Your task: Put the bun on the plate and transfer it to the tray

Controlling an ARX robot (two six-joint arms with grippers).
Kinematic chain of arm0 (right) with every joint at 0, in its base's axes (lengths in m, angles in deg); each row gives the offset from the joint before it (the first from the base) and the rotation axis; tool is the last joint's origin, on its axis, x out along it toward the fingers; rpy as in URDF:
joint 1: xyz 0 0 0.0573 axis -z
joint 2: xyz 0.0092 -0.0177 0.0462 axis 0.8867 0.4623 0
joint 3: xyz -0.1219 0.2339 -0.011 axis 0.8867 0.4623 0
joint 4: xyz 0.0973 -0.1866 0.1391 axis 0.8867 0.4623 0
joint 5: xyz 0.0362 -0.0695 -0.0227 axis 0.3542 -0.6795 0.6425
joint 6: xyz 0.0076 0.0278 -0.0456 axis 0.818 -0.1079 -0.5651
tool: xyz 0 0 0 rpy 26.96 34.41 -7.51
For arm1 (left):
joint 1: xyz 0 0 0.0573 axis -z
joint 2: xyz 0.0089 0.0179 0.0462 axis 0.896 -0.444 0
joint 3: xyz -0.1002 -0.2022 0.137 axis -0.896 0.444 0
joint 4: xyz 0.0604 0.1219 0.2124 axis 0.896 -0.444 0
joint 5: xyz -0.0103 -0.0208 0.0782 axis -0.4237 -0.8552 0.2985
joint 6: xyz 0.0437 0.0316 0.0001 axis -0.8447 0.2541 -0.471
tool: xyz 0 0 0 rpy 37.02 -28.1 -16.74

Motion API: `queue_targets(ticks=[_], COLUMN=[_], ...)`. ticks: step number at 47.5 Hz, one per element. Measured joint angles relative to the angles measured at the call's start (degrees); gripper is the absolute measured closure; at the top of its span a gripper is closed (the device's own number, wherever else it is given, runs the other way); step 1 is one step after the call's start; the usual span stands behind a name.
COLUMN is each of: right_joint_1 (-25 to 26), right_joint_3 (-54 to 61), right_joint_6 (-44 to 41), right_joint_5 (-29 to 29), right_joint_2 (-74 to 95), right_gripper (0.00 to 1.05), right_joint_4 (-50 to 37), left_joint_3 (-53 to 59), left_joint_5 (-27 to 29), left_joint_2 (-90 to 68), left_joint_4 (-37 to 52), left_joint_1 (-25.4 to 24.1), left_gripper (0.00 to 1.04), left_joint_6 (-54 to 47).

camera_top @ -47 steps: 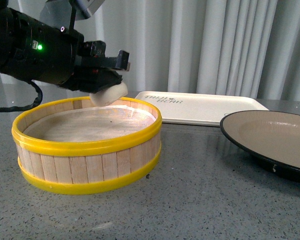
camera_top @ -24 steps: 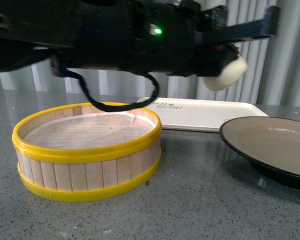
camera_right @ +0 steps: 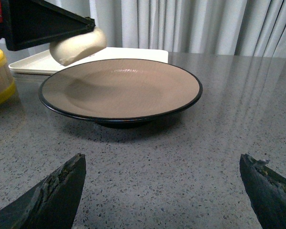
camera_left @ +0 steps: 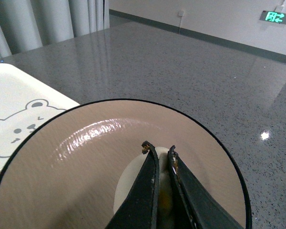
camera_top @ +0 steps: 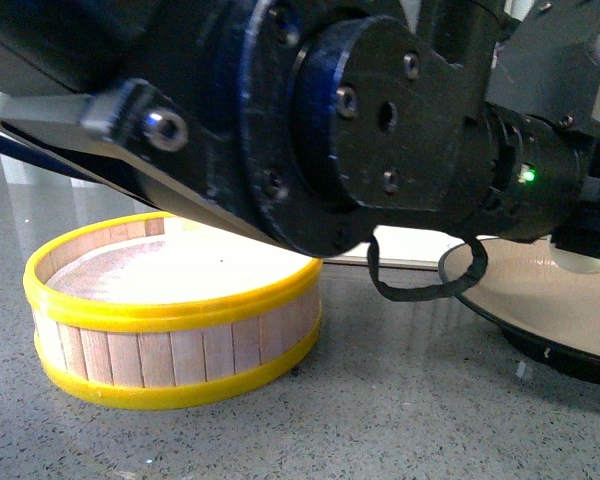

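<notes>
Pinched on the bun (camera_left: pixel 127 186), the left fingers (camera_left: pixel 150 191) hang over the plate (camera_left: pixel 76 157), inside its black rim. The tray (camera_left: pixel 19 95) beside it shows a bear-face drawing; a green wall sign (camera_left: pixel 275 17) is too small to read.

Right wrist view: the right fingers (camera_right: pixel 52 195) are spread wide, low over bare desk (camera_right: pixel 181 157), with the plate ahead and the bun above its far edge.

Front view: the left arm (camera_top: pixel 330 120) blocks most of the scene, with the steamer basket (camera_top: pixel 170 310) beneath it.

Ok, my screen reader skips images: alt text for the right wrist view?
The left gripper holds the bun over the far side of the plate on a grey table. The tray lies behind; the right gripper, jaws wide apart, frames the foreground.
</notes>
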Motion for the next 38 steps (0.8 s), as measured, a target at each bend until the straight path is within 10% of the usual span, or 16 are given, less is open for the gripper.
queue_targets(ticks=[25, 38], right_joint_1=[0.0, 0.0], right_joint_3=[0.0, 0.0], right_joint_6=[0.0, 0.0], right_joint_5=[0.0, 0.0], right_joint_2=[0.0, 0.0], right_gripper=[0.08, 0.08], right_joint_4=[0.0, 0.0], left_joint_3=[-8.76, -9.01], left_joint_5=[4.55, 4.96], left_joint_2=[-8.57, -8.81], left_joint_4=[-6.29, -7.85], left_joint_1=[2.4, 2.27], left_gripper=[1.0, 0.57], left_joint_6=[-7.58, -10.03])
